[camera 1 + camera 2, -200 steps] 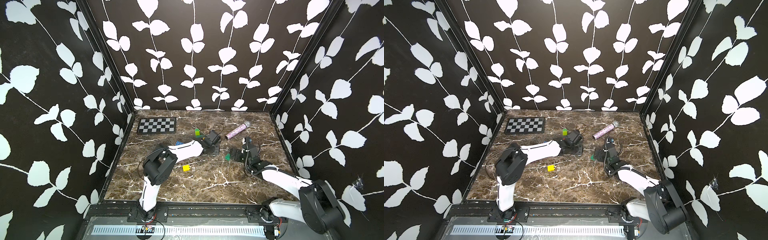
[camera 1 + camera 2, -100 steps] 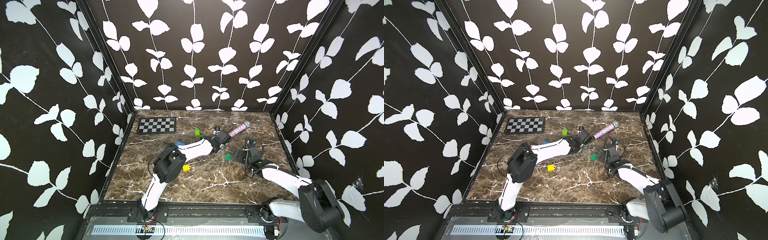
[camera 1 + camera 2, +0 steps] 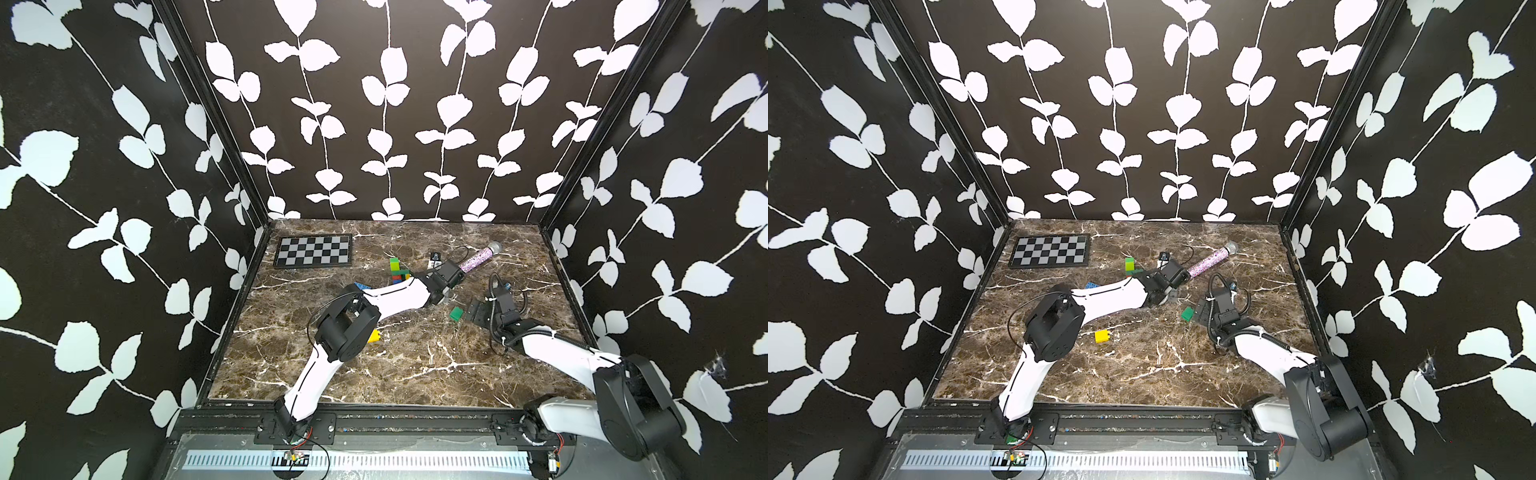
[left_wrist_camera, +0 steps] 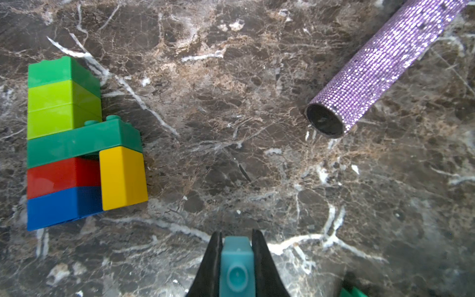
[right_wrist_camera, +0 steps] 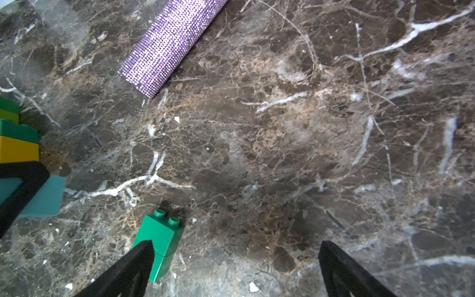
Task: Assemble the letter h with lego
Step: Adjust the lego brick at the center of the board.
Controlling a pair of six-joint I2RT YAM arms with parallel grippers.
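Chequered board (image 3: 313,250) lies flat, left of frame centre. Glittery purple microphone (image 3: 478,258) lies angled, right of centre, on the marble tabletop (image 3: 415,357).

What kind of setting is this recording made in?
Probably a staged robot test booth: leaf-print wall panels box in a marble-look tabletop, the left arm and right arm are mounted on a front rail, with lego bricks and a purple microphone as props.

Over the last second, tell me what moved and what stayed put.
The left gripper, still shut on the light blue brick, carried it farther back, toward the purple microphone. Nothing was grabbed or released. The right gripper stayed open beside the dark green brick, barely shifting. The brick stack, loose yellow brick and chequered board did not move.
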